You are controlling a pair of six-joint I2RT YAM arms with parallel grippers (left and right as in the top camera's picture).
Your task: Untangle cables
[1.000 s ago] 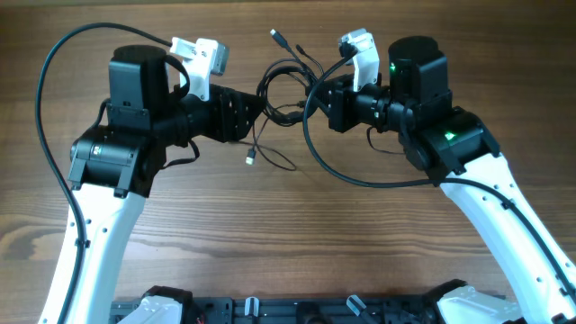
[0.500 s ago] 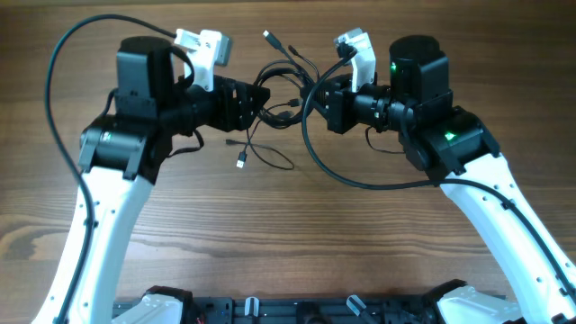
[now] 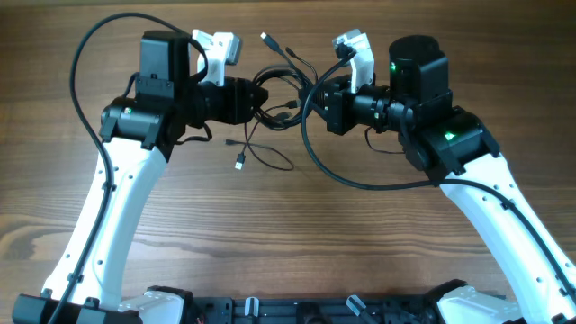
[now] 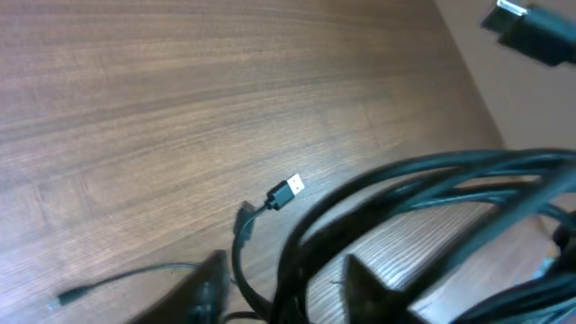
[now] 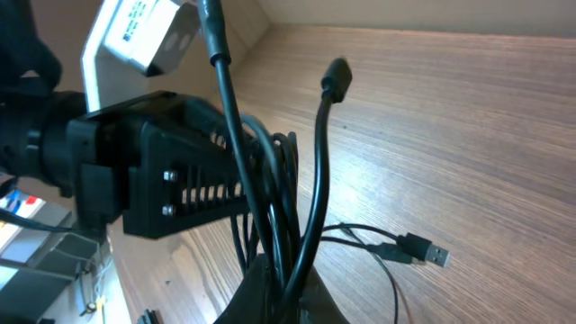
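Right gripper (image 5: 281, 286) is clamping the cables (image 5: 290, 189) as an anchor while left gripper (image 4: 283, 286) is straddling the opposite strands, seemingly for pulling apart; its grip cannot be confirmed.

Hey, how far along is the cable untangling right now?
Done: nothing yet; the cables are one tangled bundle, with a plug end dangling loose in the air. In hand: the right gripper is shut on the bundle, and the left gripper straddles it, grip unclear. Left: pulling every cord apart.
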